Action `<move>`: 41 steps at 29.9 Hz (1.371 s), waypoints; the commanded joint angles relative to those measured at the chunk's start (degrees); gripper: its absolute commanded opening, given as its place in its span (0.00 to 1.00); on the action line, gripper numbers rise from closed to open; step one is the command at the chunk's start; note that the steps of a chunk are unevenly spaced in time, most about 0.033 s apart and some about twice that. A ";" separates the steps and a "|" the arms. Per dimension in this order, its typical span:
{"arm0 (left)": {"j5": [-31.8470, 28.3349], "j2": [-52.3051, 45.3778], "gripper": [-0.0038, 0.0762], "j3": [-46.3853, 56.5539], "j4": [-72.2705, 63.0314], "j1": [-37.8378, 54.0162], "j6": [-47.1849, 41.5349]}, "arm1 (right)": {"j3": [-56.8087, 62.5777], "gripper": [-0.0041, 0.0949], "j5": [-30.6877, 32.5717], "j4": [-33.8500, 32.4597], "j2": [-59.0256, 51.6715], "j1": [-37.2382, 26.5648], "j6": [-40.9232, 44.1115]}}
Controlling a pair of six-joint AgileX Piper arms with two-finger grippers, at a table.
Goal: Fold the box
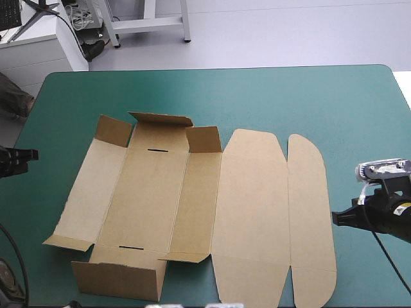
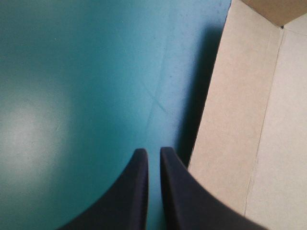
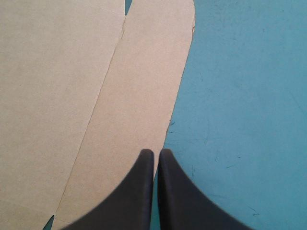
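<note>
The brown box (image 1: 192, 205) lies opened out as a cut sheet in the middle of the teal-green table. Its near end wall (image 1: 119, 279) stands folded up and its far flaps (image 1: 160, 120) are slightly raised. The lid panel and its rounded tuck flap (image 1: 309, 212) lie flat on the right. My left gripper (image 1: 32, 155) is shut over bare cover, just left of the box's left panel (image 2: 240, 120). My right gripper (image 1: 335, 218) is shut, its tip at the right edge of the tuck flap (image 3: 139, 91). In each wrist view the fingers (image 2: 153, 154) (image 3: 156, 154) meet with nothing between them.
Bare teal-green cover (image 1: 289, 96) stretches beyond the box to the table's far edge and along its right side. A dark brown object (image 1: 13, 95) sits just off the far left corner.
</note>
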 commanded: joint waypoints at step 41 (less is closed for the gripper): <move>-6.88 3.75 0.79 22.29 -13.65 -2.01 17.98 | -1.35 0.02 -0.76 1.60 -0.05 -0.12 -0.60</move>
